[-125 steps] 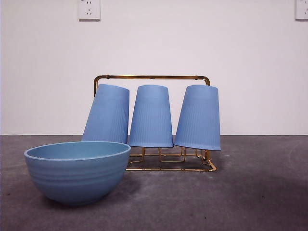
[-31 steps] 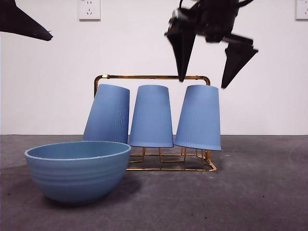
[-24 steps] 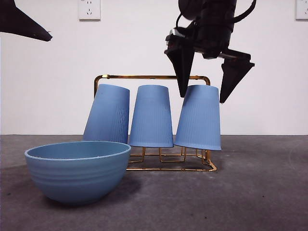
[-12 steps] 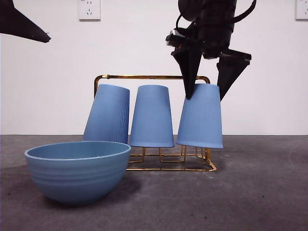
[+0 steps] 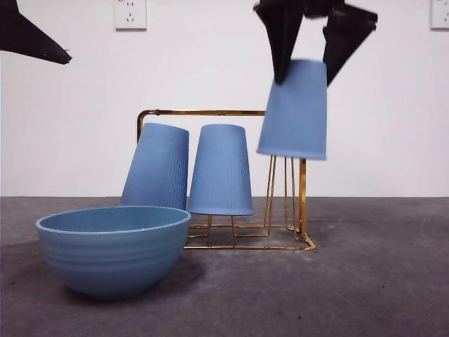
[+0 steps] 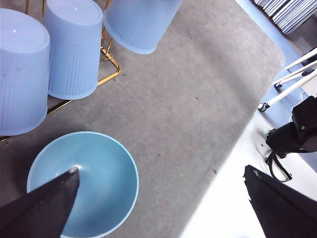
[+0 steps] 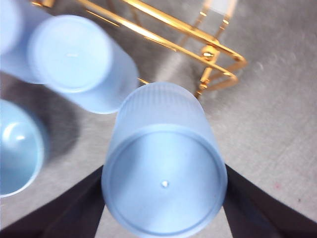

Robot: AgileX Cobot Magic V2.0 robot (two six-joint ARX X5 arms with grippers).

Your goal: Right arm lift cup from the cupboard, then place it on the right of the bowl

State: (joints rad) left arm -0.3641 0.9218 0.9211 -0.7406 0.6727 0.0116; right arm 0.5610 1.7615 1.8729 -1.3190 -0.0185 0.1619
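**Desk:** What have you got on the right side?

**Me:** My right gripper (image 5: 303, 74) sits at about one o'clock in the front view, high near the top edge. Its two black jaws are clamped on the closed base of the cup (image 5: 293, 109), one on each side. The cup hangs upside down, mouth toward the table, in the air. Its rim is still below the tops of the pegs (image 5: 272, 189) at the rack's right end. In the right wrist view I look straight down on the cup's round base (image 7: 164, 184), with a jaw pressed to either side of it.

**Desk:** And the rest of the rack?

**Me:** Two more cups are on it, both inverted. The left cup (image 5: 157, 167) leans and stands just behind the bowl; the middle cup (image 5: 221, 170) is nearly upright at the centre. From the front, the lifted one is at two o'clock from the middle cup and well above it.

**Desk:** The bowl?

**Me:** The bowl (image 5: 112, 249) rests on the grey table (image 5: 365, 281) at about seven o'clock in the front view, in front of the rack's left end. The table to its right shows bare grey.

**Desk:** Left arm?

**Me:** The left gripper (image 6: 163, 203) hangs above the bowl, jaws spread wide, gripping nothing. In the front view it is only a black tip (image 5: 31, 35) at eleven o'clock.
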